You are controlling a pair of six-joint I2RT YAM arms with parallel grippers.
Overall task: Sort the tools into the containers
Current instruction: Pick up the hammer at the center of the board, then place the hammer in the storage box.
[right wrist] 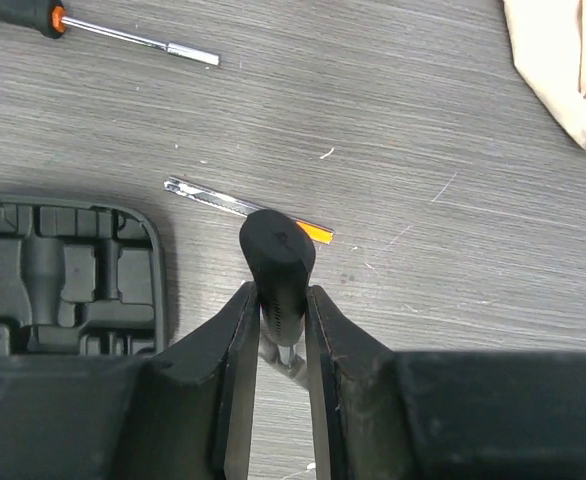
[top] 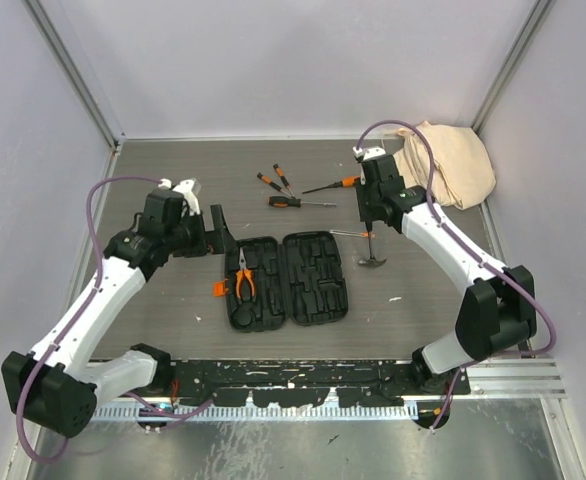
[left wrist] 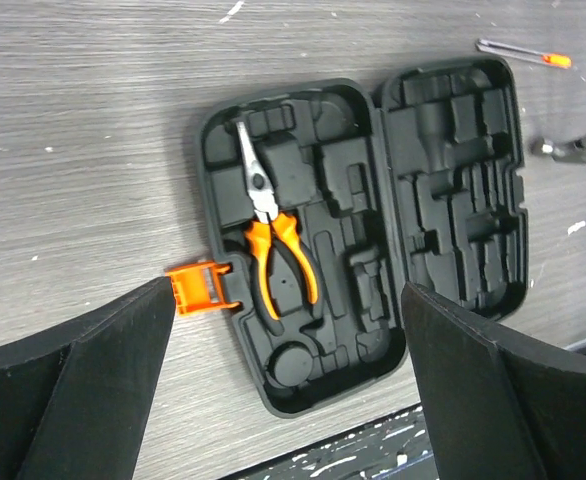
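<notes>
The right claw (right wrist: 279,292) clamps the hammer (right wrist: 276,248) by its black grip, right of the desk's (top: 173,310) centre. The hammer hangs roughly upright, head down toward the desk. The open case (top: 315,278) lies mid-desk to that claw's left, its empty half nearest. The left claw (left wrist: 285,288) hangs wide open over the pliers (left wrist: 273,240) half.

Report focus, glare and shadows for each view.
Top external: even light, sharp, only soft shadows. Left wrist: tool case and pliers crisp; left fingers dark, slightly soft. Right wrist: hammer handle sharp, right fingers blurrier near lens, glint on screwdriver shaft.
</notes>
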